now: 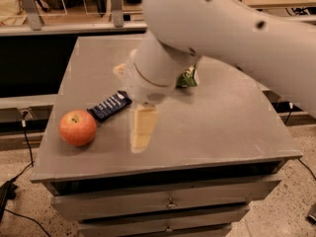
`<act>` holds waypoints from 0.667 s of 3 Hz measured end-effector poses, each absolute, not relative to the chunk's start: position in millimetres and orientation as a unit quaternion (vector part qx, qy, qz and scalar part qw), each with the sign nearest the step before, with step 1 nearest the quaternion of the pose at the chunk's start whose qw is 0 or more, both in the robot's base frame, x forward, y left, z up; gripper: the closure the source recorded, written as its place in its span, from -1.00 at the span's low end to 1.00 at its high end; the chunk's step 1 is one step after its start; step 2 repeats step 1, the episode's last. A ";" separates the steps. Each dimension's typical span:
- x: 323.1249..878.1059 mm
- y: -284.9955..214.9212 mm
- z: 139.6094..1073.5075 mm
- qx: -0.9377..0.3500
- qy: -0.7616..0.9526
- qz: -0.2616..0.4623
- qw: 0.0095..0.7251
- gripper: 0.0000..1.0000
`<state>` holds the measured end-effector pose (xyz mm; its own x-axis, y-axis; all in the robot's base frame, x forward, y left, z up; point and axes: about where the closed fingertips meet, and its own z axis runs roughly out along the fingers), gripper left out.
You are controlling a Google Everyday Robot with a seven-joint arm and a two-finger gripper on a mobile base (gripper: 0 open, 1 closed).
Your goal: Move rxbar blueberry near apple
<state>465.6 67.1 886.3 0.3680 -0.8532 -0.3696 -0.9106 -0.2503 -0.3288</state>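
The rxbar blueberry [109,105], a flat dark navy bar with white lettering, lies on the grey table top [217,127]. Its left end is just up and right of the red-orange apple [77,127], close to it. The apple stands near the table's front left corner. My gripper [142,130] hangs from the big white arm [212,28], above the table. It is to the right of the bar and apart from it. The bar lies free on the table.
A crinkled green chip bag [187,77] lies at the middle back, mostly hidden behind the arm. The table has drawers [168,201] under its front edge. A dark cable [24,147] hangs at the left. Shelving stands behind the table.
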 end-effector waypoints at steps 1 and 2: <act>448.4 30.8 870.0 -0.764 0.590 0.059 0.254 -1.00; 448.4 30.8 870.0 -0.764 0.590 0.059 0.254 -1.00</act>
